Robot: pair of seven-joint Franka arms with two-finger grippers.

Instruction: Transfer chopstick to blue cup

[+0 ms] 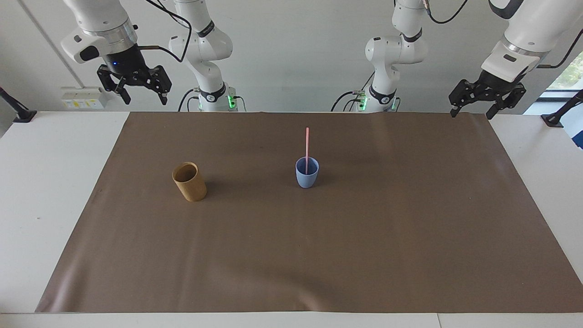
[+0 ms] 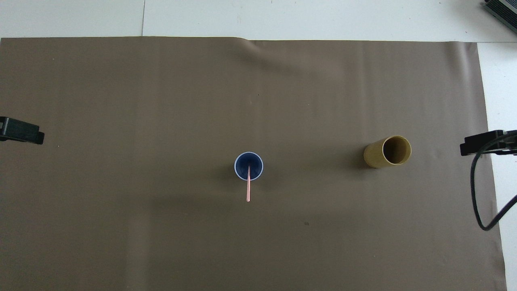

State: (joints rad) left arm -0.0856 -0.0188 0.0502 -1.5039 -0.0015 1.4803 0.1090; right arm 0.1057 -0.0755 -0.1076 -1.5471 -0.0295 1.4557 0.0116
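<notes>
The pale pink chopstick (image 1: 307, 149) (image 2: 248, 184) stands in the blue cup (image 1: 307, 175) (image 2: 249, 166) near the middle of the brown mat, its top leaning toward the robots. My right gripper (image 1: 142, 94) hangs open and empty, high above the mat's corner at the right arm's end; only a tip of it (image 2: 482, 142) shows in the overhead view. My left gripper (image 1: 471, 109) waits open and empty above the mat's corner at the left arm's end, with one tip (image 2: 22, 134) visible from overhead.
A tan wooden cup (image 1: 189, 182) (image 2: 387, 152) stands empty on the mat (image 1: 319, 255), toward the right arm's end. A black cable (image 2: 478, 194) hangs from the right arm. White table (image 1: 45, 182) borders the mat.
</notes>
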